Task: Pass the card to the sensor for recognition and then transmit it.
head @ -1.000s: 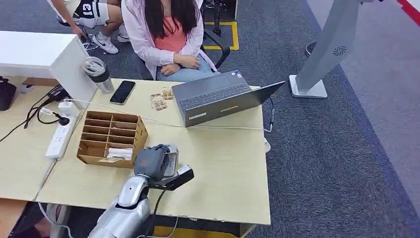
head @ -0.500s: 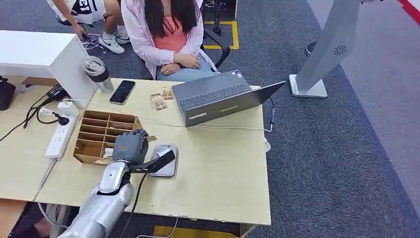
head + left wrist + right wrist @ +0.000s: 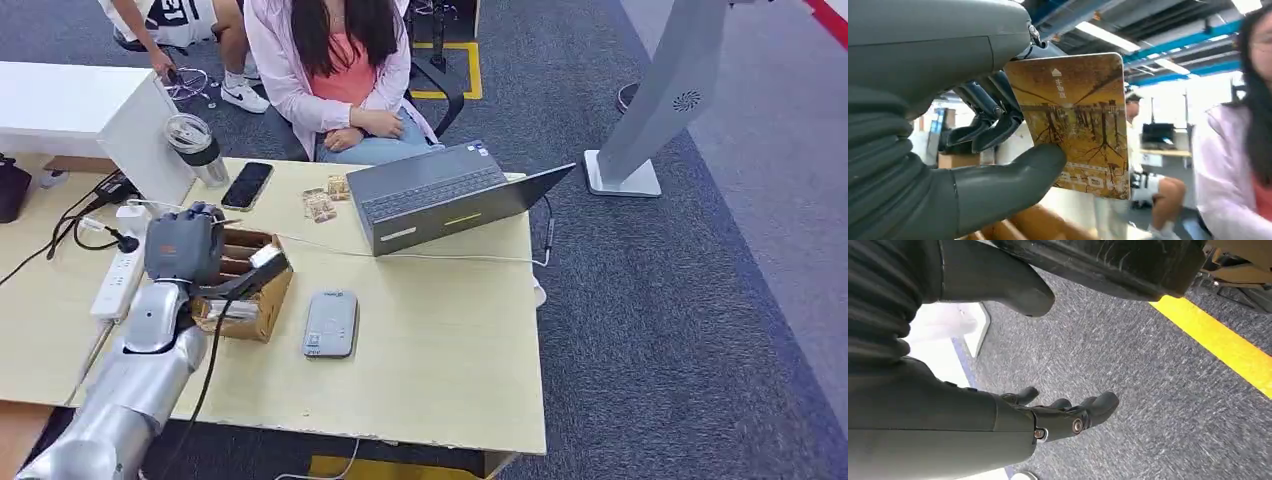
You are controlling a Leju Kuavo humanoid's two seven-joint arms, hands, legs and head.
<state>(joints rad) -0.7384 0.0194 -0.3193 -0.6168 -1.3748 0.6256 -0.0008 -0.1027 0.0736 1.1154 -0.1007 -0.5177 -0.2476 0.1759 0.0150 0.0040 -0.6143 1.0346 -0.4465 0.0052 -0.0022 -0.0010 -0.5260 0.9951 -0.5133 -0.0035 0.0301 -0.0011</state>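
Note:
My left hand [image 3: 183, 247] hovers over the brown cardboard sorting box [image 3: 262, 306] on the left part of the table. It pinches an orange-brown card with a tree picture [image 3: 1075, 115] between thumb [image 3: 1013, 180] and fingers, held upright. The card's pale edge [image 3: 265, 256] sticks out to the right of the hand. The grey card sensor [image 3: 331, 323] lies flat on the table, to the right of the box and apart from the hand. My right hand [image 3: 1068, 415] hangs over grey carpet, fingers apart and holding nothing.
A person in a pink jacket [image 3: 330, 75] sits at the table's far side behind an open laptop [image 3: 440, 195]. A phone [image 3: 247, 185], a tumbler [image 3: 197, 150], small packets [image 3: 322, 200] and a power strip [image 3: 118, 275] with cables lie nearby. A white cable [image 3: 440, 258] crosses the table.
My left hand has swung from above the sensor leftward and farther away, and is now over the cardboard box with the card still in it. The sensor is uncovered.

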